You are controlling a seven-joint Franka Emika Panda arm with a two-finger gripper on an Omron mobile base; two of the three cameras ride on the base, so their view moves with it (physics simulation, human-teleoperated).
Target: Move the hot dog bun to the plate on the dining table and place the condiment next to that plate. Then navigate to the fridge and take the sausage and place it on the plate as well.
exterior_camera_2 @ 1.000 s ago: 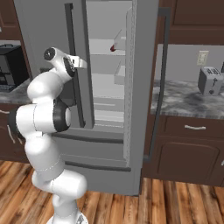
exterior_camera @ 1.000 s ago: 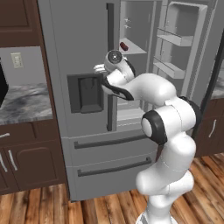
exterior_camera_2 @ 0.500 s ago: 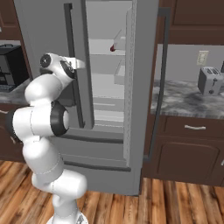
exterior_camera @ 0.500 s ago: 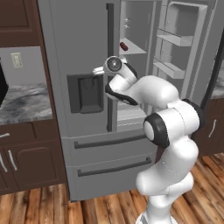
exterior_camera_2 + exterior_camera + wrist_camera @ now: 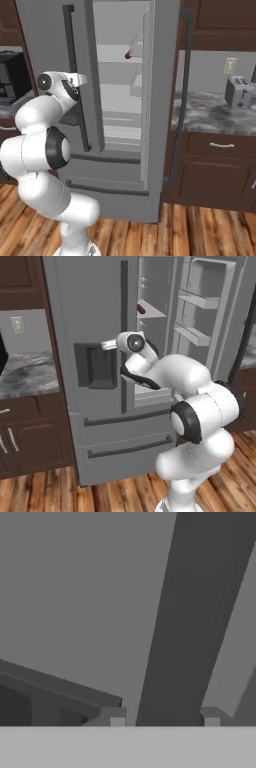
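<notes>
- The fridge (image 5: 100,406) is seen with its left door slightly ajar and its right door swung wide; against the frames of a second ago its place in both base views is unchanged, so the base has not driven.
- The arm has been drawn back and lowered a little since then: in the left base view the wrist, earlier level with the top of the dispenser panel (image 5: 95,366), is now set lower, beside that panel.
- The long vertical handle (image 5: 185,622) of the left door is seen in the hand view as a dark bar running between the two fingertips (image 5: 117,722).
- The claw (image 5: 164,722), spread a second ago, is still open around that handle, not pinching it.
- The sausage (image 5: 141,308) lies on an upper shelf (image 5: 117,52) inside the open compartment, well above the claw; its long axis appears roughly level, pointing from front to back of the shelf.
</notes>
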